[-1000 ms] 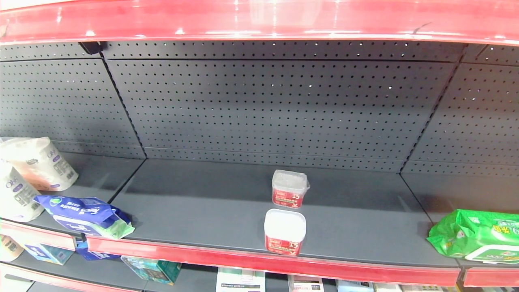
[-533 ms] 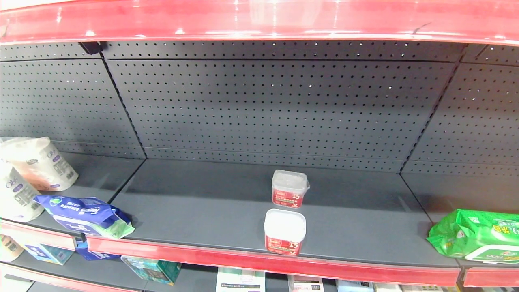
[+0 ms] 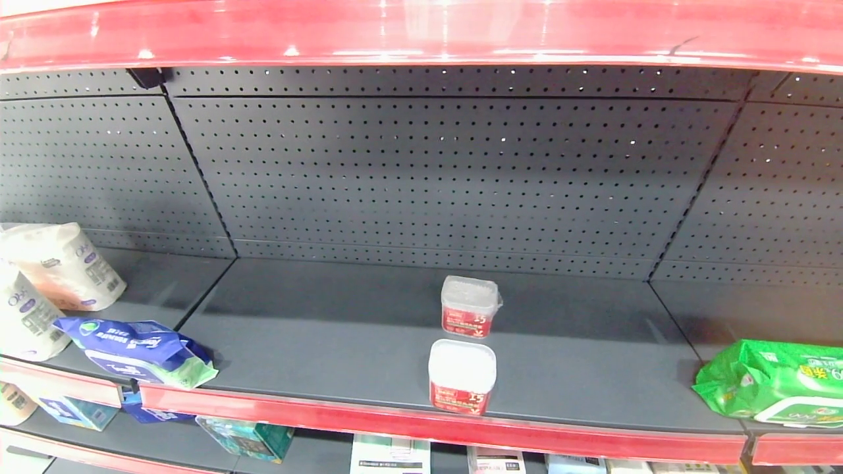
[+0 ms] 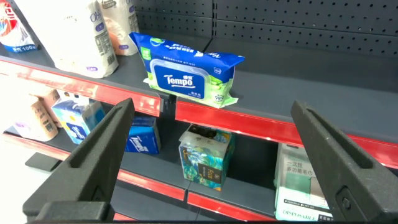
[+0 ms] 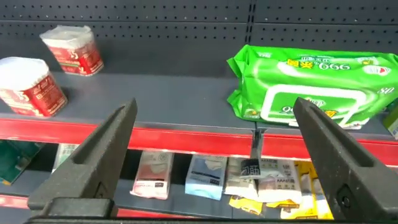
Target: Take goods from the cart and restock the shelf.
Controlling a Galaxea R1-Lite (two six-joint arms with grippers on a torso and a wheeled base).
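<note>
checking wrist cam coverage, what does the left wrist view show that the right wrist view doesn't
Left wrist view: the open left claw, a blue wipes pack and white paper rolls. Right wrist view: the open right claw, a green wipes pack and two red tubs. Both: the red shelf edge and the perforated back panel.

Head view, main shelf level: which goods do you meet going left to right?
White paper-roll packs → blue wipes pack → front red-labelled tub → rear red-labelled tub → green wipes pack.
</note>
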